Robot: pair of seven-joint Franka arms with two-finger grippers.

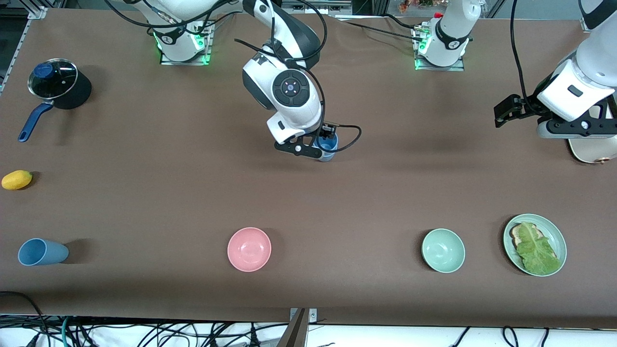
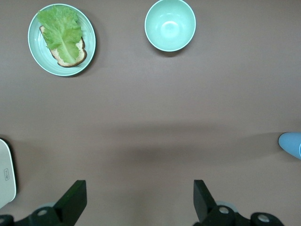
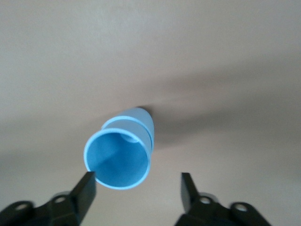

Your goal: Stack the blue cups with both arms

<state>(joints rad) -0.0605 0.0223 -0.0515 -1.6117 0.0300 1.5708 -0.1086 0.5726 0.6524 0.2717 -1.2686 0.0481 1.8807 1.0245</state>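
Two blue cups (image 1: 329, 146) stand nested one in the other at the middle of the table; in the right wrist view the stack (image 3: 120, 157) leans, its open mouth toward the camera. My right gripper (image 1: 324, 144) hangs just above the stack, open (image 3: 137, 181), with one finger (image 3: 87, 186) at the top cup's rim and the other well apart. A third blue cup (image 1: 42, 252) lies on its side near the front edge at the right arm's end. My left gripper (image 1: 501, 114) waits open (image 2: 140, 188) over bare table at the left arm's end, holding nothing.
A pink bowl (image 1: 249, 249), a mint-green bowl (image 1: 443, 250) and a green plate (image 1: 560, 241) with bread and lettuce line the front. A lidded black pot (image 1: 58, 82) and a yellow fruit (image 1: 17, 180) sit at the right arm's end. A white appliance (image 1: 592, 150) lies under the left arm.
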